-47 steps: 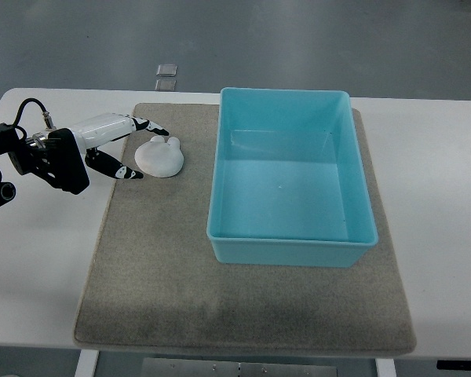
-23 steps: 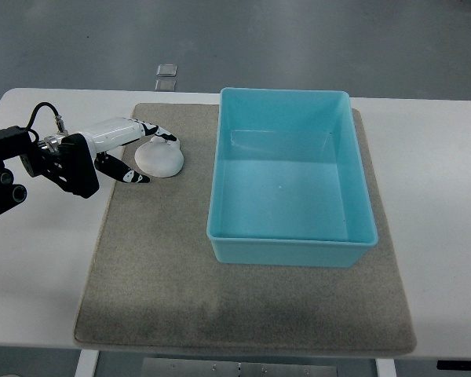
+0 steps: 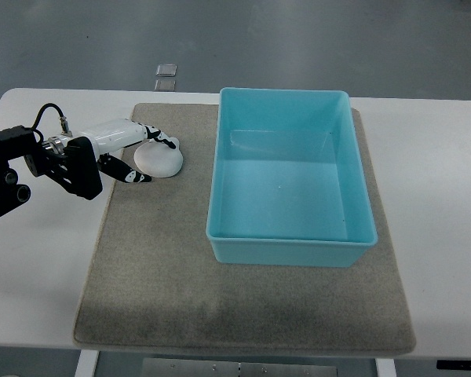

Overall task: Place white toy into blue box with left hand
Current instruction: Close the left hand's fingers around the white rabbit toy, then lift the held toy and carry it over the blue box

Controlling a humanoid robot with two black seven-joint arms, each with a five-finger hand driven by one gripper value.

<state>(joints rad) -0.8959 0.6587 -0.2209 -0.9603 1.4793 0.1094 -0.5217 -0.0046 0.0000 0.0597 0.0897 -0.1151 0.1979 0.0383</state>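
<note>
A grey felt mat lay across the white table, its near edge close to the table's front. On the mat's right half stood the blue box, an open rectangular tub with nothing visible inside; its near wall sat a good way back from the mat's front edge, and its far wall reached almost to the mat's far edge.

To the left, the left arm came in from the picture's left edge over the bare table, a black wrist block with a thin cable looped above it. The left hand extended from it over the mat's left border, white with black fingertips. Its upper fingers curved over the far side of the white toy, apparently touching it, while the thumb pointed along the mat just beside the toy's near left edge. The hand was partly cupped around the toy rather than clamped on it, and the toy lay flat on the mat.

The toy, a small rounded white lump, lay left of the box and apart from it, level with the box's far half.

Beyond the table, two small clear squares lay on the grey floor.
</note>
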